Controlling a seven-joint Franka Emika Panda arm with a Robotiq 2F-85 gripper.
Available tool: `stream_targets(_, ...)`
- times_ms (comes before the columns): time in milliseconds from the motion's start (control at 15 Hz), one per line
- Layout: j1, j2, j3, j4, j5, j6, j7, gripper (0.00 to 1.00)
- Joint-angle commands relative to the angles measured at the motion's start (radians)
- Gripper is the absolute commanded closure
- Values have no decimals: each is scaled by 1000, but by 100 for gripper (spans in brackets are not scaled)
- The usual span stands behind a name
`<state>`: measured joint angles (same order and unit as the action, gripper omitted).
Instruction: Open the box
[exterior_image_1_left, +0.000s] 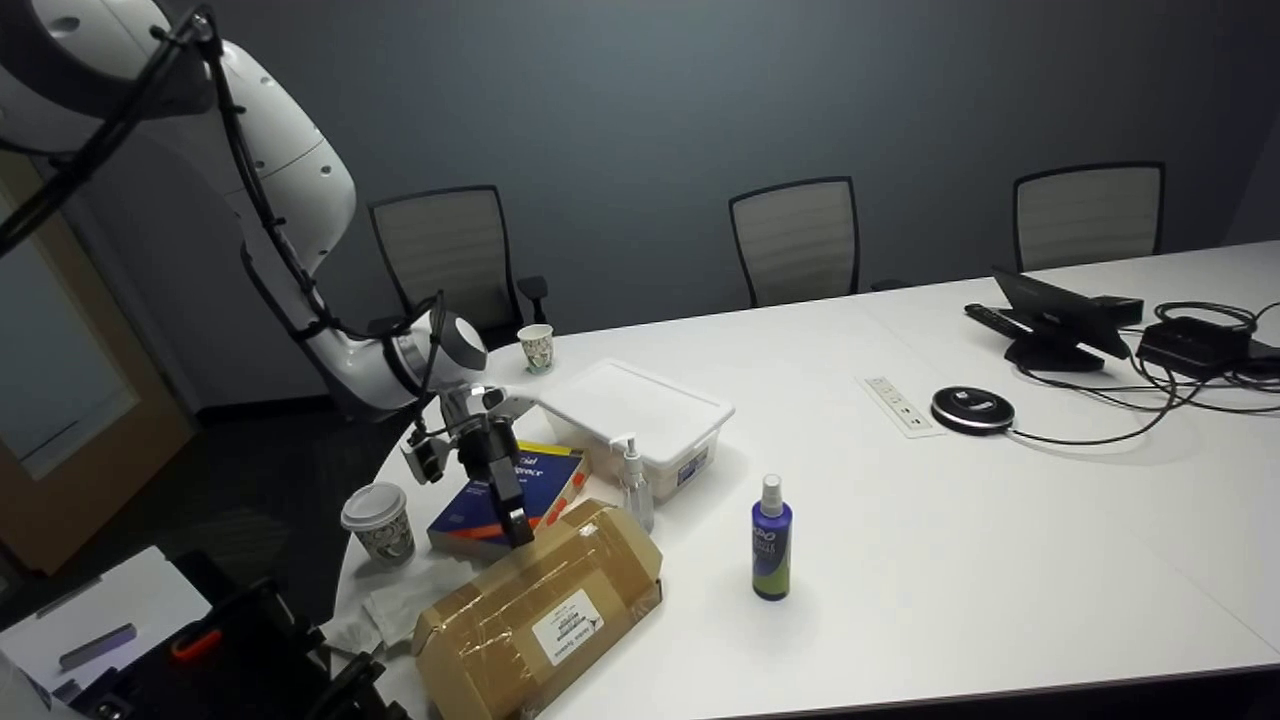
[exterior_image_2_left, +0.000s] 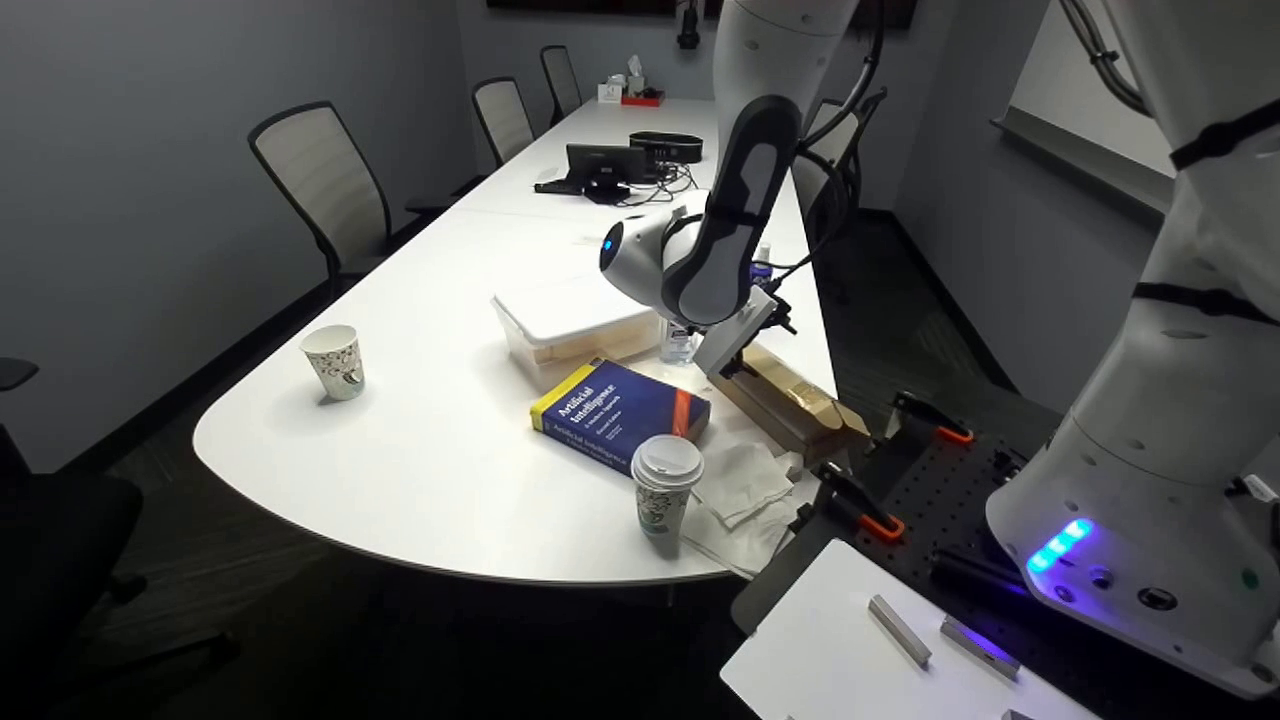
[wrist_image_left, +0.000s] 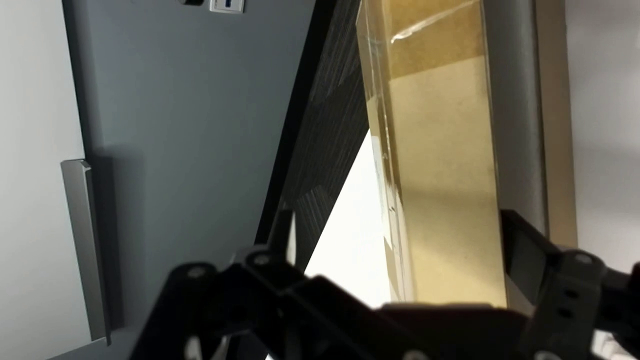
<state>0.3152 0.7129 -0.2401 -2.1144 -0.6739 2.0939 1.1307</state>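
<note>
The brown cardboard box (exterior_image_1_left: 545, 620) lies near the table's edge in both exterior views (exterior_image_2_left: 785, 400), with clear tape and a white label (exterior_image_1_left: 567, 627) on its broad face. My gripper (exterior_image_1_left: 472, 502) is at the box's long edge on the book's side, fingers spread wide. In the wrist view, a tan cardboard face (wrist_image_left: 445, 170) of the box runs between the fingers of the gripper (wrist_image_left: 397, 220). One finger is against or just behind the face's edge, beside a shadowed grey gap. The other finger is apart from the box. The box's inside cannot be made out.
A blue book (exterior_image_1_left: 545, 490), a lidded plastic container (exterior_image_1_left: 640, 400) and a clear pump bottle (exterior_image_1_left: 637, 490) stand close behind the box. A lidded cup (exterior_image_1_left: 380, 525), crumpled tissues (exterior_image_2_left: 745, 490) and a purple spray bottle (exterior_image_1_left: 771, 540) are nearby. A paper cup (exterior_image_2_left: 335, 362) stands farther off.
</note>
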Motion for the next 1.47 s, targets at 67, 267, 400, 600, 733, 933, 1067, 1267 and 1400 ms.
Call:
stream_targets(67, -53, -118, 23, -87, -61, 7, 24, 0)
stream_targets(267, -80, -150, 30, -92, -87, -7, 21, 0)
stream_targets(400, -100, -169, 41, -96, -98, -9, 19, 0)
stream_targets(600, -130, -193, 58, -99, -95, -15, 12, 0)
stream_targets(733, -145, -201, 64, -103, -94, -15, 12, 0)
stream_targets(933, -163, -215, 70, -119, -93, -13, 16, 0)
stream_targets(1067, -170, -219, 69, -129, -93, -17, 19, 0)
stream_targets(1267, -172, -232, 70, -144, -96, -25, 24, 0)
stream_targets(1400, -169, -245, 69, -152, -101, -37, 28, 0)
